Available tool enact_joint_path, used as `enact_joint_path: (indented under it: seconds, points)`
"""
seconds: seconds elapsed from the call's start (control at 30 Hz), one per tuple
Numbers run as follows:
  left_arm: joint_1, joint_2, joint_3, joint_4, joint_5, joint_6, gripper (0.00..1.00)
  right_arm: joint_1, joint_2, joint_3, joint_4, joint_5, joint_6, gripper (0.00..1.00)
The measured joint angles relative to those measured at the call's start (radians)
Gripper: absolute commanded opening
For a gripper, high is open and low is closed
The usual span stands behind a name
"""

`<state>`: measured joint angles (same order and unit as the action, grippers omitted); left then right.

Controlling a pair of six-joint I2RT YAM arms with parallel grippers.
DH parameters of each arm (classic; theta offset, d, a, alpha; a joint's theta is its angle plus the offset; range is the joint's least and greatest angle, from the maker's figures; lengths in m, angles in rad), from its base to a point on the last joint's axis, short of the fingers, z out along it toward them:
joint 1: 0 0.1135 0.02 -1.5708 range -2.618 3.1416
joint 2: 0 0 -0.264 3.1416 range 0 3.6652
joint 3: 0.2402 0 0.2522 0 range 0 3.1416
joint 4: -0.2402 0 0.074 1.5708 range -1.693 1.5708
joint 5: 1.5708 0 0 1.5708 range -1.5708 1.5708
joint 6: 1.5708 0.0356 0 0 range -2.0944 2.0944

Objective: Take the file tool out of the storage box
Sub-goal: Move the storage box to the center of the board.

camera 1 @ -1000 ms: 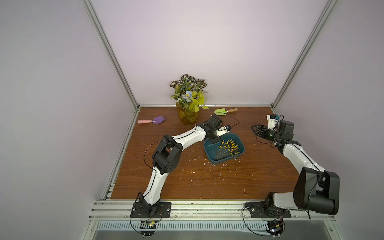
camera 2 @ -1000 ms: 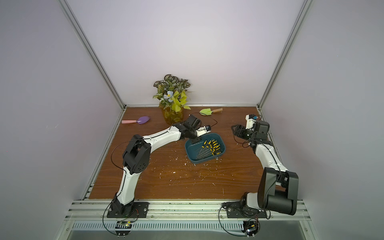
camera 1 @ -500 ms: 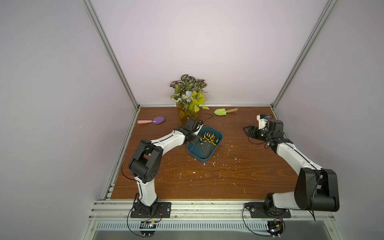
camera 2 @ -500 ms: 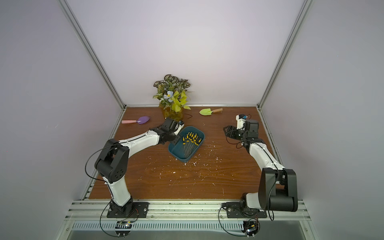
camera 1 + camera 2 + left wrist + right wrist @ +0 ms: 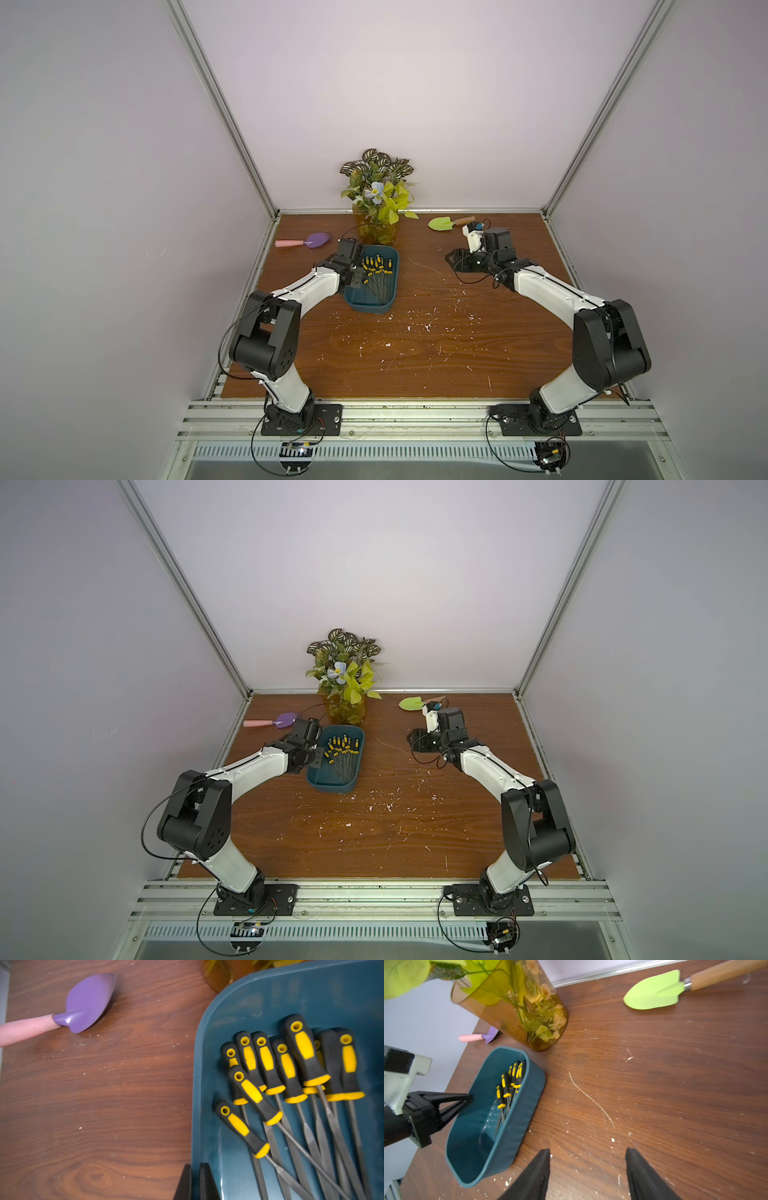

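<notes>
The left pincer (image 5: 196, 1168) is clamped tight on the side wall of the storage box (image 5: 368, 306); the files (image 5: 291, 1076) lie inside it. The box sits on the table (image 5: 415, 353) just beside the vase (image 5: 379, 235). The right pincer (image 5: 588, 1150) hangs well apart, open and empty.

In the left wrist view the box (image 5: 239, 1007) ran off the picture at two edges, and the blades of the files (image 5: 288, 1068) went out with it. Only the finger ends of the left gripper (image 5: 195, 1169) showed. The handle of the purple trowel (image 5: 89, 1001) was cut off, and the vase (image 5: 218, 978) was a blurred sliver. In the right wrist view the right gripper (image 5: 588, 1150) showed only its fingers, the vase hid only the blade tip of the purple trowel, and the green trowel (image 5: 654, 993) lost its handle end. In both top views the files were too small to count.
</notes>
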<state>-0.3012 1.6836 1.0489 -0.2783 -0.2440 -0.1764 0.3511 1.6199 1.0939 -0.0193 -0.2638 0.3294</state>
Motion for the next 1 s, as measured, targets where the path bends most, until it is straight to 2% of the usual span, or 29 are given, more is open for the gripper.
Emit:
enact_joint_path:
  seconds: [0.03, 0.07, 0.1, 0.13, 0.23, 0.37, 0.53, 0.7, 0.87, 1.0]
  points:
    - [0.002, 0.0, 0.0, -0.002, -0.006, -0.002, 0.12, 0.014, 0.01, 0.01, 0.0, 0.004, 0.0, 0.63]
    - [0.002, 0.0, 0.0, -0.006, -0.012, -0.004, 0.35, 0.027, 0.02, 0.019, 0.0, 0.006, 0.001, 0.63]
    - [0.002, 0.0, 0.0, -0.011, -0.017, 0.0, 0.53, 0.037, 0.026, 0.026, 0.0, 0.006, 0.001, 0.63]
    - [0.002, 0.002, -0.001, -0.027, -0.024, -0.002, 0.66, 0.047, 0.031, 0.03, 0.0, 0.006, 0.002, 0.64]
    - [0.011, 0.008, -0.008, -0.091, -0.034, -0.003, 0.81, 0.065, 0.032, 0.032, 0.001, 0.006, 0.006, 0.64]
    - [0.015, -0.006, 0.014, -0.145, -0.019, -0.003, 0.88, 0.068, 0.032, 0.032, 0.007, 0.006, 0.004, 0.63]
    - [0.016, -0.098, 0.058, -0.135, 0.048, -0.014, 0.88, 0.106, 0.06, 0.113, -0.045, 0.035, -0.053, 0.63]
    - [0.066, -0.223, 0.053, -0.058, 0.137, -0.043, 0.87, 0.234, 0.224, 0.39, -0.085, 0.05, -0.131, 0.61]
    - [0.247, -0.314, -0.037, 0.034, 0.249, -0.09, 0.87, 0.352, 0.482, 0.723, -0.177, 0.054, -0.195, 0.57]
    - [0.328, -0.334, -0.103, 0.053, 0.278, -0.106, 0.88, 0.413, 0.731, 1.049, -0.3, 0.076, -0.23, 0.55]
